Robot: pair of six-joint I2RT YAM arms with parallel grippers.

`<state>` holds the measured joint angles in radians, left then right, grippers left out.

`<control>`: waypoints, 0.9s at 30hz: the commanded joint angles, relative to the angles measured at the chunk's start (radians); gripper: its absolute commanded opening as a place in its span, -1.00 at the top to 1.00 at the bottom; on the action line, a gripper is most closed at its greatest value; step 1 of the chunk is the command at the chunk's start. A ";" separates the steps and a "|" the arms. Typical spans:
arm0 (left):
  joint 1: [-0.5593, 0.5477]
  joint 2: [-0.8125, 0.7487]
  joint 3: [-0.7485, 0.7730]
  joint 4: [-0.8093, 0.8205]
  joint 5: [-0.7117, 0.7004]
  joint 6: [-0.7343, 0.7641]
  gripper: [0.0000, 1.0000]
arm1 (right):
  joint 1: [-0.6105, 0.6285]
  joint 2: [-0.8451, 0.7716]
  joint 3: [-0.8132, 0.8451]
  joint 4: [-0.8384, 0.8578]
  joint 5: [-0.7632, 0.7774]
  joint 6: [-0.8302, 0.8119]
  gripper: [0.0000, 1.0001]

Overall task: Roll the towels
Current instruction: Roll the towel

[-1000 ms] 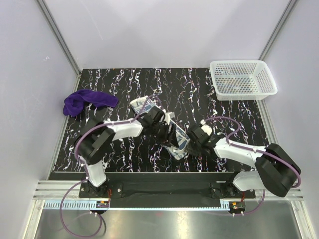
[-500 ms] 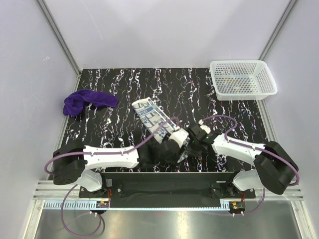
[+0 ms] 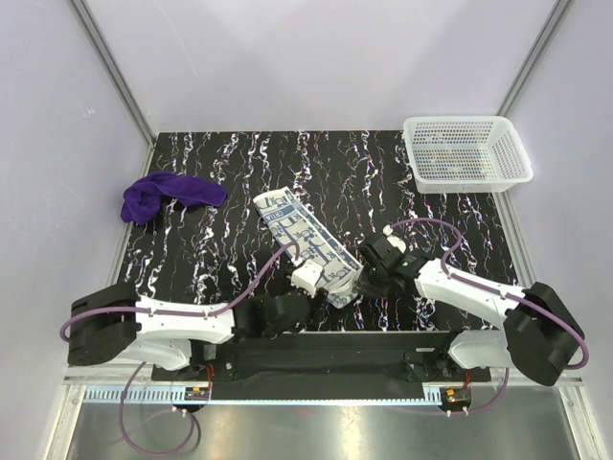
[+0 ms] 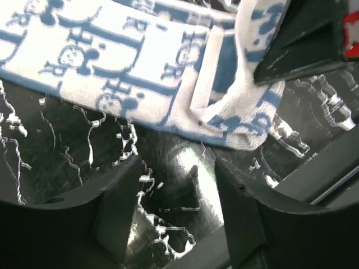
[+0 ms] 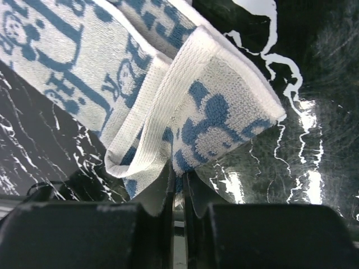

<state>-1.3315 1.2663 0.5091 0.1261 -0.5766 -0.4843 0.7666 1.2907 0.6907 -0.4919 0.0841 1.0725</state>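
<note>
Top view: the patterned towel (image 3: 305, 240) lies on the dark marbled worktop (image 3: 220, 259) at centre frame, a long folded strip running diagonally from upper left to lower right. Its lower-right end sits between the two arms. The right arm (image 3: 469, 292) reaches in from the lower right, and the right wrist view shows the right fingers (image 5: 112, 230) closed tight together on the towel's edge. The cloth above them is doubled over into a loose loop with the hem band showing, raised off the worktop at that end. The left arm (image 3: 182, 321) lies low along the bottom of the frame and meets the same end of the towel from the lower left. In the left wrist view, the left fingers (image 4: 115, 218) stand wide apart with only bare worktop between them. The folded end of the towel lies just beyond their tips, not touching, and the right arm's black finger assembly (image 4: 303, 39) shows at the upper right of that view, against the cloth. The purple towel (image 3: 168, 195) lies bunched in a heap at the upper left of the worktop, well apart from both arms. A white mesh basket (image 3: 466, 150) stands at the upper right corner.
</note>
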 commanded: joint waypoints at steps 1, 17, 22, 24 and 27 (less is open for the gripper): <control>-0.001 -0.038 -0.043 0.334 0.079 0.077 -0.32 | -0.007 -0.018 0.027 -0.008 -0.027 -0.002 0.88; -0.075 0.191 0.046 0.478 0.193 0.279 -0.38 | -0.010 0.051 0.081 -0.027 -0.069 -0.043 0.90; -0.075 0.266 0.081 0.460 0.166 0.288 -0.34 | -0.013 0.039 0.084 -0.037 -0.075 -0.046 0.89; -0.075 0.281 0.089 0.448 0.165 0.291 -0.29 | -0.013 0.032 0.086 -0.043 -0.078 -0.048 0.90; -0.075 0.297 0.097 0.442 0.147 0.286 -0.13 | -0.016 0.018 0.087 -0.056 -0.081 -0.051 0.91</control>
<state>-1.4025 1.5551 0.5671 0.5163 -0.4015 -0.2070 0.7616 1.3380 0.7357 -0.5220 0.0238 1.0397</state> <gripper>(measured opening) 0.584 0.105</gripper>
